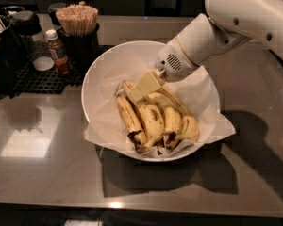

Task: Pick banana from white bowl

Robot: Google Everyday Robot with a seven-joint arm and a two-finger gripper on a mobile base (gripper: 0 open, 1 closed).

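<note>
**A:** Where is the banana?

**B:** The banana [150, 120], the longest in a small heap, lies nearly straight in the white bowl [87, 86] on crumpled paper [205, 102]. Its blackened stem end points toward the near rim. A slimmer banana [127, 117] touches it on the picture's left, and two more press against its other side.

**A:** And the hand?

**B:** The hand [140, 89] is pale yellow, on a white arm reaching in from the upper right. It sits low inside the bowl, at the far ends of the bananas. It is closing, but I cannot tell whether it is holding anything.

**A:** How would the fruit handle?

**B:** Probably light and soft. The brown speckles and a dark blotch suggest ripeness, so a hard squeeze could bruise it. The skin looks smooth rather than slick. The far end seems the best place to take hold, since neighbours crowd both flanks.
</note>
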